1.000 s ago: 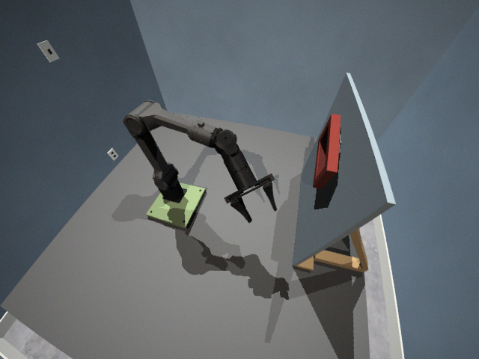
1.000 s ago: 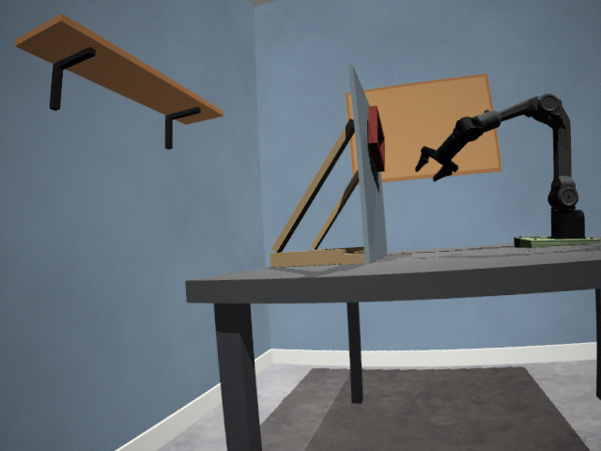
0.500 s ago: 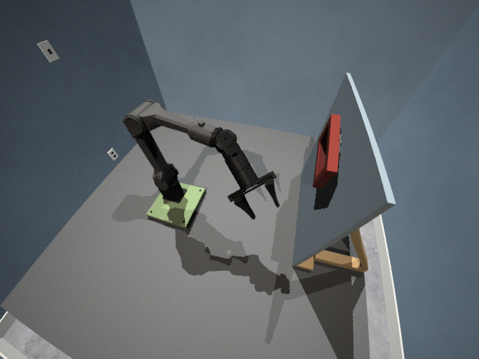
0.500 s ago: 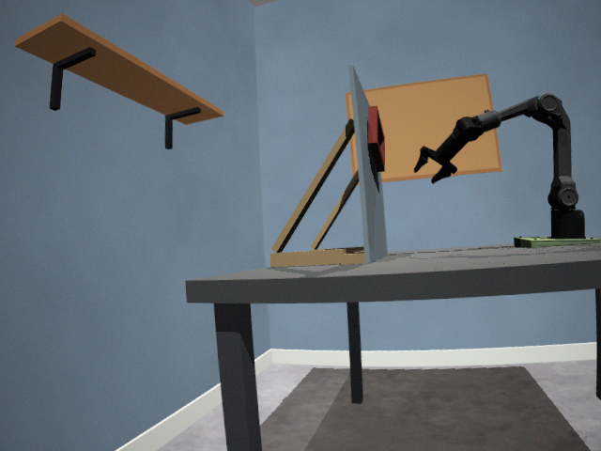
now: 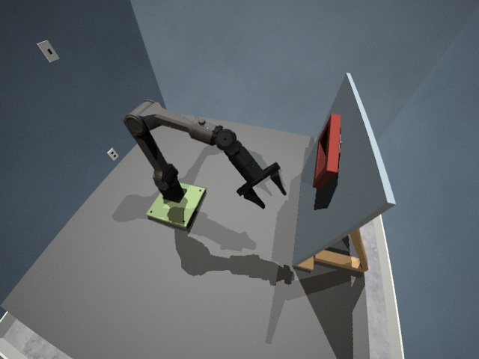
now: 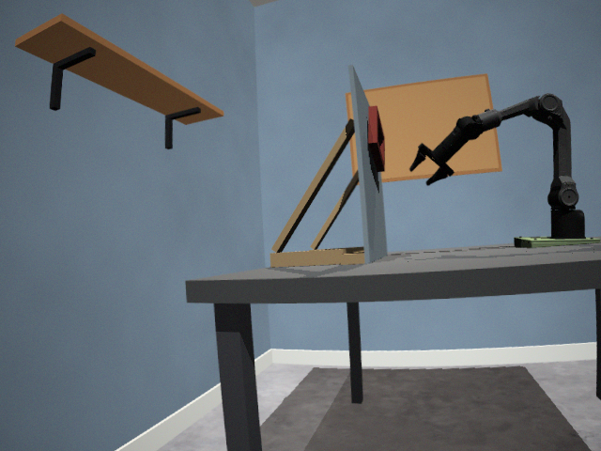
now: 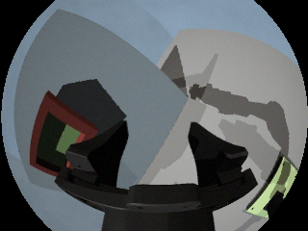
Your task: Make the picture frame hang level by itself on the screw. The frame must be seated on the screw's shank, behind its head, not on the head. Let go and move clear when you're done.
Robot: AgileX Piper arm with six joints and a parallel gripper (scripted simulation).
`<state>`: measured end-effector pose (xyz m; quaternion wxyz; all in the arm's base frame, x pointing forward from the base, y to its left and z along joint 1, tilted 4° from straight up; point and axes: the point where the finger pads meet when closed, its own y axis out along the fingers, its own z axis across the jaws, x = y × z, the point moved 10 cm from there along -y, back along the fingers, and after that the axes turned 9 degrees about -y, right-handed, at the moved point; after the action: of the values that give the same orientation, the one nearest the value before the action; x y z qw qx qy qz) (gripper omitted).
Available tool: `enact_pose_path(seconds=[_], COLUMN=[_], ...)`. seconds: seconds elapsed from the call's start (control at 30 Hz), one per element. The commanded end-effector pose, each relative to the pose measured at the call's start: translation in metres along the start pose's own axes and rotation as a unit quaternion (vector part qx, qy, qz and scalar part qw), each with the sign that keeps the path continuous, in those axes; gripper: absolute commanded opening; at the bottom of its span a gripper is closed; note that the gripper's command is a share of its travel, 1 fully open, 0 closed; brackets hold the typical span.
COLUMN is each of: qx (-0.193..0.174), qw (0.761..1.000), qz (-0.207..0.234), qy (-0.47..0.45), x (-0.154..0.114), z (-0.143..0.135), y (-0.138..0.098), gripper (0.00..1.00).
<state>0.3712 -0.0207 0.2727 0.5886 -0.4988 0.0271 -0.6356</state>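
Observation:
A red picture frame (image 5: 328, 156) (image 6: 376, 138) (image 7: 40, 130) hangs on the upper part of the grey upright wall panel (image 5: 355, 181) (image 6: 371, 218) (image 7: 96, 58). In the top view it looks tilted. The screw is hidden behind the frame. My gripper (image 5: 269, 191) (image 6: 429, 167) (image 7: 158, 129) is open and empty. It hangs in the air above the table, clear of the panel and a short way from the frame, with its fingers pointing down toward the panel.
The panel stands on the grey table (image 5: 116, 289) (image 6: 388, 284), propped by a wooden brace (image 5: 340, 259) (image 6: 315, 194) behind it. The arm's green base plate (image 5: 176, 210) (image 6: 553, 241) (image 7: 272, 189) sits on the table. A wooden shelf (image 6: 116, 69) and an orange board (image 6: 437, 121) are on the room walls.

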Motion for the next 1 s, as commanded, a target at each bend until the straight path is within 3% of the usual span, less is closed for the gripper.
enact_pose_path(seconds=[0.0,0.37,0.43,0.97], qx=[0.017,0.120,0.120,0.263], qw=[1.000,0.986,0.986,0.932], qz=[0.012,0.081,0.081,0.120], qy=[0.009,0.082,0.082,0.217], x=[-0.003,-0.022,-0.022,-0.027], z=[0.005,0.037,0.037,0.080], y=[-0.002,-0.012,-0.012,-0.034], gripper=[1.00,1.00,1.00,1.00])
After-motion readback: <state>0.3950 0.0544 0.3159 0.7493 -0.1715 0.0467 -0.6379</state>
